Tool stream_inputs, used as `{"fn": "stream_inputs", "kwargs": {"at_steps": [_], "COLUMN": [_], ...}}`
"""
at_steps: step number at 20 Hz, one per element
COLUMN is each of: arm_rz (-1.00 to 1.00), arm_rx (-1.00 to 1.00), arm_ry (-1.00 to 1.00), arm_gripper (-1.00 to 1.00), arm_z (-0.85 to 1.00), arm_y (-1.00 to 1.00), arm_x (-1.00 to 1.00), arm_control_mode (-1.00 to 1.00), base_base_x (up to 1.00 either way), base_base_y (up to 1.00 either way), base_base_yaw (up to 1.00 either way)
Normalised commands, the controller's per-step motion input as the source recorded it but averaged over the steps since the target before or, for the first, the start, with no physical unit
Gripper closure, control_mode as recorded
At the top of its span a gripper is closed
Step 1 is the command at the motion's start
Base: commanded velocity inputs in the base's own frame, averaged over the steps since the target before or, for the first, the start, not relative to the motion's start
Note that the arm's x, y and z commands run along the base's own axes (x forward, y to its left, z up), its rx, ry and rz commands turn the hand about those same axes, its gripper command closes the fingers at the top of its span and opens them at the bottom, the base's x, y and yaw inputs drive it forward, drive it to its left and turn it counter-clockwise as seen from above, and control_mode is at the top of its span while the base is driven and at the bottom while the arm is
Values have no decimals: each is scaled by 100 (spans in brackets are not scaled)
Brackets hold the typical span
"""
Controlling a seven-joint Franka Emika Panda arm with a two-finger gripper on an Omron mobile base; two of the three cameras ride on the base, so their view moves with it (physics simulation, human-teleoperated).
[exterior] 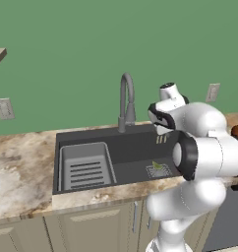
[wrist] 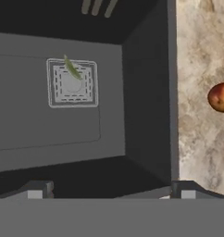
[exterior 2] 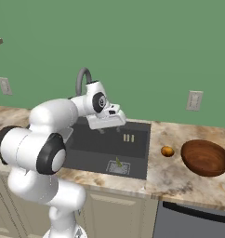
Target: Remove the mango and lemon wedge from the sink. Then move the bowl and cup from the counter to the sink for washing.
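I am looking down into the sink (wrist: 146, 115), a dark grey basin sunk in the marbled counter (exterior 2: 175, 179). Its floor lies mostly bare around a square drain grate (wrist: 71, 83), and the lemon wedge (wrist: 71, 68), a thin yellowish-green sliver, rests across the grate's upper edge. A lighter slotted tray insert (exterior: 86, 165) takes up the basin's left part, leaving the right part open. A grey gooseneck faucet (exterior: 126, 101) rises behind the back rim.

The mango (exterior 2: 167, 151) sits on the counter just right of the sink's right rim, apart from the edge. Right of it, with a small gap between, stands the wide reddish-brown bowl (exterior 2: 206, 157). Bare counter stretches in front of both.

My arm bends up and forward over the basin's right half, hand pointing down. The gripper (wrist: 109, 189) hangs above the basin, fingers (wrist: 36, 190) spread wide with nothing between them.
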Motion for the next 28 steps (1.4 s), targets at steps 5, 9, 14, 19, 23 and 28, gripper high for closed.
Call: {"fn": "stream_inputs", "kwargs": {"at_steps": [5,9,14,19,23,28], "arm_rz": [12,12,12,12,11,10], "arm_rx": [8,8,7,9,8,5], "arm_ry": [3,0,0,0,0,0], "arm_gripper": [-100,-100,-100,-100,-100,-100], "arm_z": [-10,-9,-9,-5,-10,-8], "arm_y": [2,4,5,5,7,2], "arm_x": [15,17,16,9,9,16], "arm_control_mode": [-100,-100,-100,-100,-100,-100], "base_base_x": [0,0,0,0,0,0], "base_base_y": [0,0,0,0,0,0], "base_base_yaw": [0,0,0,0,0,0]}}
